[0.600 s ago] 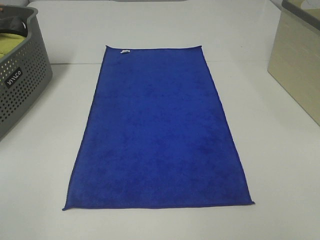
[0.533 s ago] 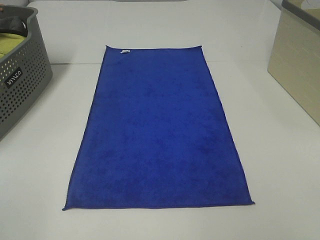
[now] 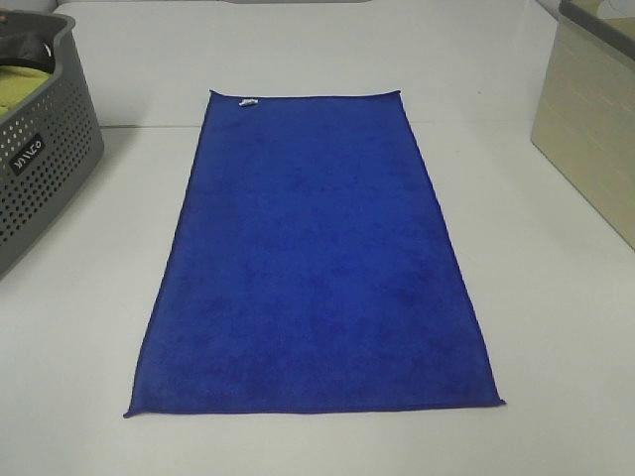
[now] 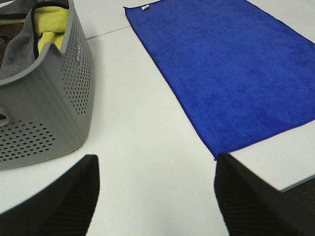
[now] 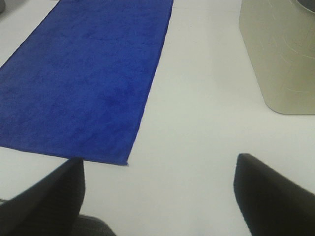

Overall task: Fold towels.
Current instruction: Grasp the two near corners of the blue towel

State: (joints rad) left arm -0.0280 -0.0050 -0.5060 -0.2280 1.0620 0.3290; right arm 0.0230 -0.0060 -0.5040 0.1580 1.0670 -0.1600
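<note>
With the blue towel point(image 3: 317, 268) spread flat on the white surface point(image 3: 566, 337), the left hand point(image 4: 156, 162) and right hand point(image 5: 160, 162), both wide apart and empty, should each pinch a near corner and lift evenly.

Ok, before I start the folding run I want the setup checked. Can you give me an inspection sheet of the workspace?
Surface: white table, no stains seen.
Job's things: blue towel lies flat and unfolded in the middle, with a small white tag at its far left corner.
Clutter: grey basket at the left, apart from the towel, with a yellow cloth inside.
Grippers: left gripper and right gripper are both open, holding nothing, both held above the table, back from the towel.
Cables: nothing seen.
Surroundings: beige bin at the right.
</note>
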